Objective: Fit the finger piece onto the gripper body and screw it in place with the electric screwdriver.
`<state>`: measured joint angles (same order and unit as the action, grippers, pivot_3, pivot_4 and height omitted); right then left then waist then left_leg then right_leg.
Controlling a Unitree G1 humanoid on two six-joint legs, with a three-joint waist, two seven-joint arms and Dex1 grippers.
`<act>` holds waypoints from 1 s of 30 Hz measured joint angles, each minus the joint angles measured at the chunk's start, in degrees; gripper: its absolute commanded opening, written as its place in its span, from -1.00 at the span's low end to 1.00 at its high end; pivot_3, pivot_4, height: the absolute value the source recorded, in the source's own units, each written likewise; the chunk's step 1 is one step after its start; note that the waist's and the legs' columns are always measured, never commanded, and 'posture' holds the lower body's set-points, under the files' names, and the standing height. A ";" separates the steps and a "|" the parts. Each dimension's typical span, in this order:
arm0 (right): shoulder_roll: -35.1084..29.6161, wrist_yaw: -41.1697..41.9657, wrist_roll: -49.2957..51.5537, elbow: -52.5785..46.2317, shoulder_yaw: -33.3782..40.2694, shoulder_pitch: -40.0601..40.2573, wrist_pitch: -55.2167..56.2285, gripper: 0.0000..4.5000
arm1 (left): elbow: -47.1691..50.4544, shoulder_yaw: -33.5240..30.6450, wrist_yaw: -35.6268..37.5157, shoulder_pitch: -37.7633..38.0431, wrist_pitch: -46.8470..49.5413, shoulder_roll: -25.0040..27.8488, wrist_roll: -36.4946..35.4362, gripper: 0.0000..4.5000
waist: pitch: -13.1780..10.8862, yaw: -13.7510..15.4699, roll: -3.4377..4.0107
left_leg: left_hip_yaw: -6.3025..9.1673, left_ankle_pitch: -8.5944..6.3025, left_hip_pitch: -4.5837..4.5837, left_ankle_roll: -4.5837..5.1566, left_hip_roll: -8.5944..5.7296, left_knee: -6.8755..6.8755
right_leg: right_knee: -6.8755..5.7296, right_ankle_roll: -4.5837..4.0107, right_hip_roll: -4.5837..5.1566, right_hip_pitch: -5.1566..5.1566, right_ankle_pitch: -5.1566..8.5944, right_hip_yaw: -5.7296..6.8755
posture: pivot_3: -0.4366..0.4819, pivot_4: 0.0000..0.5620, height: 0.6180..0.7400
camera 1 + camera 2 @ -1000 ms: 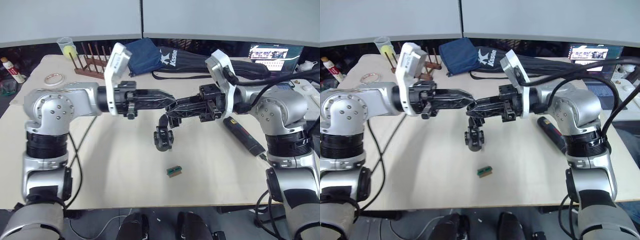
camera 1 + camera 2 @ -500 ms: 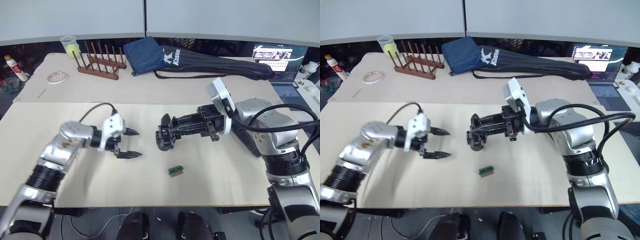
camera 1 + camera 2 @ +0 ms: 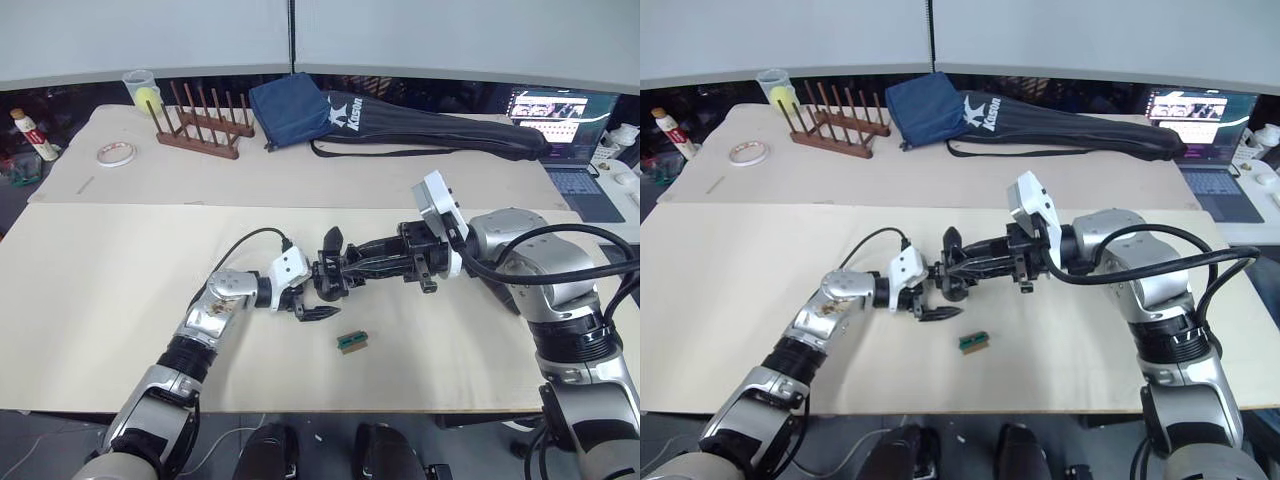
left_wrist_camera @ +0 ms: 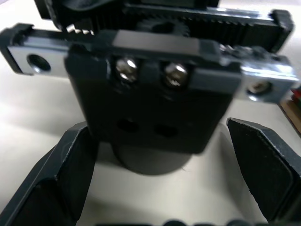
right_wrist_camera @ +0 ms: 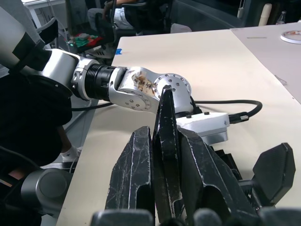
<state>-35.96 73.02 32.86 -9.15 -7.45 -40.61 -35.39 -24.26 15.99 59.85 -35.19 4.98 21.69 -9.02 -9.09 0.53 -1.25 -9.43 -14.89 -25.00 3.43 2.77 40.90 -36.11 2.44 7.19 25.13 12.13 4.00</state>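
Left eye view has the gripper body (image 3: 331,281) near the middle of the light wooden counter (image 3: 90,280), with both arms reaching in to it. The right gripper (image 3: 345,270) comes from the right, its fingers clenched on the finger piece at the gripper body. In the right wrist view a tall pointed black finger (image 5: 165,136) stands up between the right gripper's two scuffed fingers (image 5: 134,174), pressed on both sides.

The left gripper (image 3: 308,297) lies low over the counter just left of the gripper body, its fingers spread apart: one sits at the body's upper side and the other lies on the counter below it. The left wrist view shows the gripper body (image 4: 155,108) close up, a black block with two bright screws and a toothed rack across its top, sitting between the two open fingers (image 4: 70,160) without clear contact.

A small green-and-brown block (image 3: 350,342) lies on the counter nearer the front edge, apart from both grippers. Along the far side lie a long black zipped bag (image 3: 440,130), a blue pouch (image 3: 285,105), a wooden rack (image 3: 200,130) and a tape roll (image 3: 115,154).
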 measured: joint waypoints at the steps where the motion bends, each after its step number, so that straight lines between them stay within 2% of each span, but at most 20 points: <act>1: 0.00 -0.05 0.00 -0.26 -0.01 0.44 0.01 -0.85 | -0.42 -0.16 0.08 -0.19 -0.20 -0.13 -0.02 0.89 | 0.00 0.00 0.00 | 0.00 0.00 0.00 0.00 0.00 0.00 | 0.01 0.00 0.00 0.00 0.00 0.00 | -0.05 -0.47 1.00; 3: 0.00 -0.07 -0.11 -0.38 -0.10 1.28 0.27 -0.85 | -1.26 -0.92 0.67 -0.31 -1.24 -0.68 -0.08 0.64 | 0.00 0.00 0.00 | 0.00 -0.01 0.00 0.01 0.01 0.00 | 0.02 0.01 0.00 -0.01 0.00 0.00 | -0.05 -0.47 1.00; 6: 0.18 0.22 -0.47 -0.35 -0.26 1.91 2.22 -0.85 | -2.12 -1.32 1.74 -0.48 -2.27 -0.82 -0.08 0.01 | 0.00 -0.01 0.00 | 0.00 -0.01 0.00 0.02 0.00 0.01 | 0.02 0.01 0.00 -0.02 0.00 0.00 | -0.05 -0.47 1.00; 10: 2.83 1.97 -2.23 1.51 -1.26 3.23 8.07 -0.85 | -3.84 -1.76 3.55 -1.02 -3.71 -0.77 -0.06 0.01 | 0.00 -0.03 0.00 | -0.01 -0.01 0.00 0.01 -0.01 0.01 | 0.02 0.01 0.00 -0.02 0.00 0.01 | -0.05 -0.47 1.00; 19: 10.72 3.56 -8.52 14.59 -3.58 1.13 21.25 -0.85 | -6.90 -1.72 6.53 -2.89 -6.25 -0.73 1.21 0.01 | 0.00 -0.26 0.00 | -0.04 0.01 0.00 0.00 -0.01 0.04 | 0.00 0.02 -0.04 -0.03 0.00 0.01 | -0.05 -0.47 1.00; 30: 13.17 4.50 -11.98 21.00 -5.12 -0.70 26.06 -0.85 | -6.58 -2.04 7.32 -2.98 -6.08 -0.57 1.94 0.01 | 0.00 -0.48 0.00 | -0.04 0.03 0.00 -0.03 0.01 0.04 | -0.01 0.02 -0.06 -0.03 0.00 0.02 | -0.05 -0.47 1.00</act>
<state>-22.80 77.52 20.88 11.85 -12.56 -41.31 -9.33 -30.85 13.95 67.18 -38.16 -1.09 21.13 -7.08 -9.08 0.05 -1.24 -9.47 -14.86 -25.00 3.40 2.78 40.94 -36.12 2.46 7.14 25.10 12.13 4.02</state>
